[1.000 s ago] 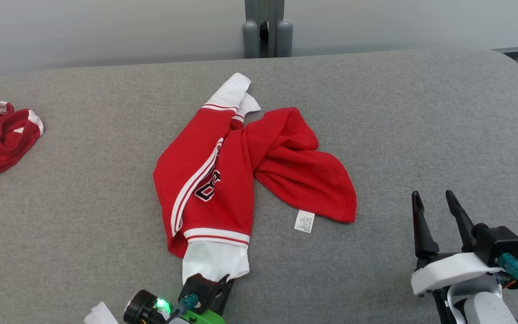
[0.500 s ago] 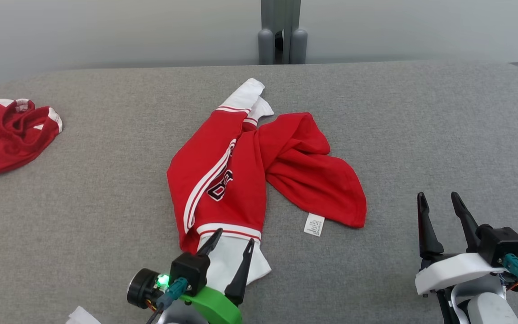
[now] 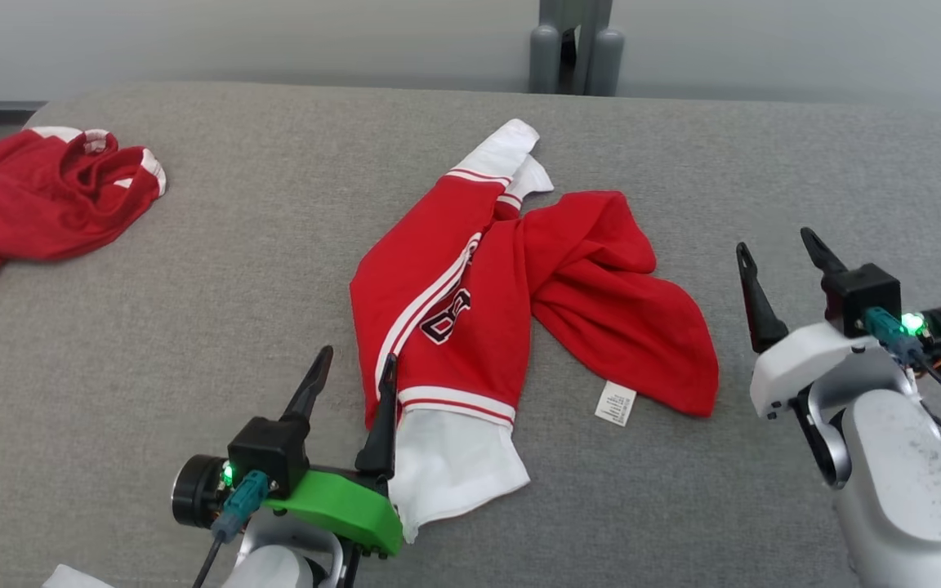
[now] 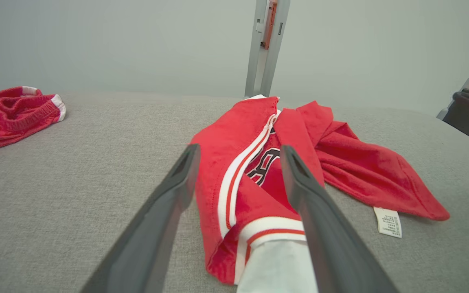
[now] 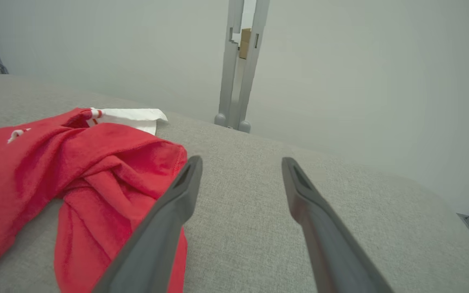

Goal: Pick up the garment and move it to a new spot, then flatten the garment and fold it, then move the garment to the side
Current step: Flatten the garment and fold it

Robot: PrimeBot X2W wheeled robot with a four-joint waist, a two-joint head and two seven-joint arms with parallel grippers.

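- Hovering at seven o'clock, the left gripper [image 3: 357,357] spreads its jaws wide and empty, with the near left edge of the red garment [image 3: 470,302] between them.
- At three o'clock, the right gripper [image 3: 774,241] is equally wide and holds nothing.
- The red garment lies crumpled at the centre of the grey table [image 3: 193,327].
- A second red garment [image 3: 46,196] sits at ten o'clock.

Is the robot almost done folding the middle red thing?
Not nearly. The garment lies set down but twisted on the table, so maybe only the move is done. Both the left hand and right hand are open, holding nothing. Flattening, folding and moving aside remain.
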